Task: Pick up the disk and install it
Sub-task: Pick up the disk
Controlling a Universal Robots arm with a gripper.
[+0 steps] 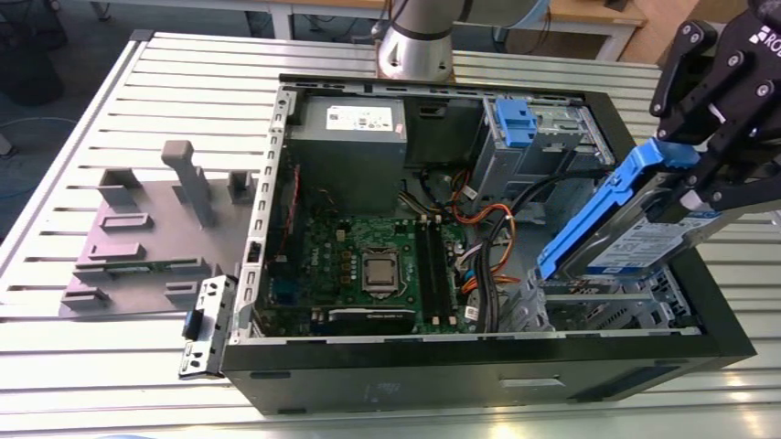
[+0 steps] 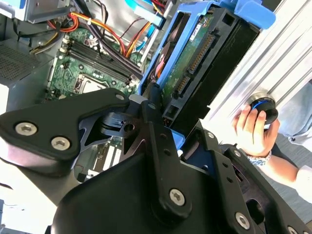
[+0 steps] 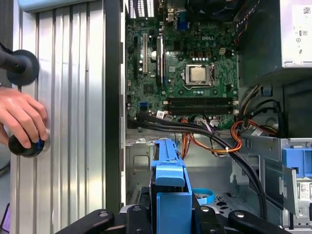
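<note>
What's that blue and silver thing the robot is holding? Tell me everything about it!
It is the disk, a flat silver box with a white-and-blue label, clipped in a blue plastic frame. Its underside shows a green circuit board and a connector in the second wrist view. The end effector grips its upper end, holding it tilted in the air above the open computer case.

Robotics lab, no doubt about it: a ribbed aluminium counter [image 1: 98, 101] carries an opened computer case [image 1: 488, 370], its motherboard [image 1: 379, 265] laid bare, and beside it a grey fixture plate [image 1: 134, 247] with upright blocks. The robot arm's base [image 1: 422, 41] rises behind the case, the gripper [image 1: 701, 178] has its jaws clamped on the disk [image 1: 616, 233], a person's hand [image 3: 19, 117] rests on a round black knob [image 3: 19, 147] on the counter, and wooden desks [image 1: 598, 11] stand beyond.
</note>
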